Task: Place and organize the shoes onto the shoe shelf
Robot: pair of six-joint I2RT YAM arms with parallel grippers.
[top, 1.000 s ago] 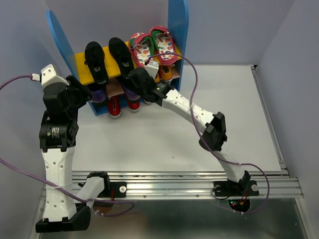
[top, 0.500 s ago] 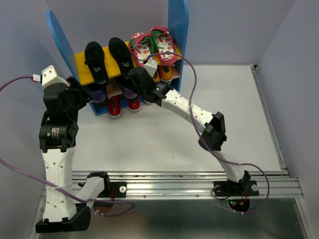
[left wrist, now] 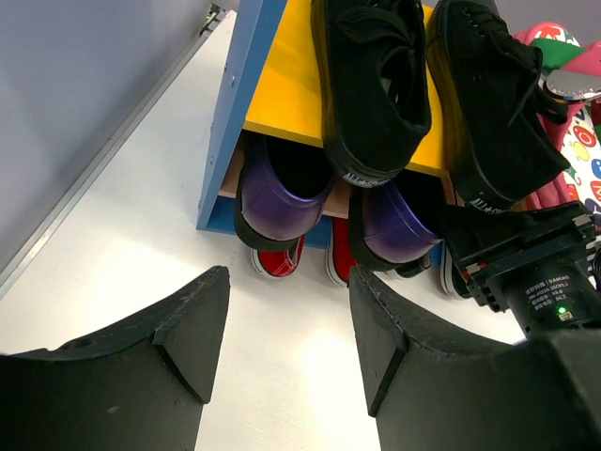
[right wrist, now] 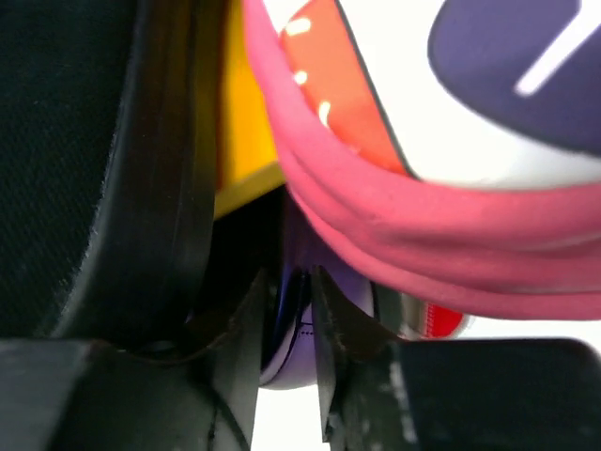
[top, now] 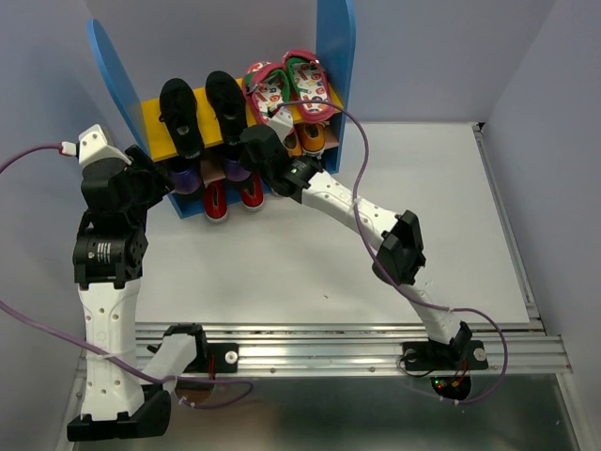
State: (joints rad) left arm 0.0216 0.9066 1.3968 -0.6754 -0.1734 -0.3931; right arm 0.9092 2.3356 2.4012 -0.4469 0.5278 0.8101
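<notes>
Moved: right arm has crept a little farther toward the far left, carrying the right pincer (right wrist: 293, 291) deeper under the yellow top board (left wrist: 282, 85) of the shoe shelf (top: 336, 56).
Unmoved: left arm and every shoe on the top board except the right black one sit as they did a second ago.
Right pincer: clenched to a narrow slit with a sliver of purple-and-white between the fingers. By my reading that is the rim of the right purple loafer (left wrist: 399, 221), though the wrist view is too close to be sure.
Left pincer: the left pincer (left wrist: 288, 282) is released, fingers wide apart with nothing between them, hanging over the tabletop (top: 376, 235) just near the shelf's left end.
Top board: black shoes (top: 178, 117) lie side by side on the left, and flip-flops (top: 291, 80) lie on the right, heels overhanging the near edge.
Lower tier: left purple loafer (left wrist: 282, 188) sits beside its partner with its near end poking out. An orange shoe (top: 313, 139) shows at the right.
Bottom: red shoes (left wrist: 280, 258) peek out at the near side, below the loafers.
Meaning: the small push suggests the loafer is being seated on the lower board. With no shoe loose on the tabletop, the job looks close to finished.
Risk: the flip-flops' pink edge hangs right above the right wrist, so pulling out could snag it.
</notes>
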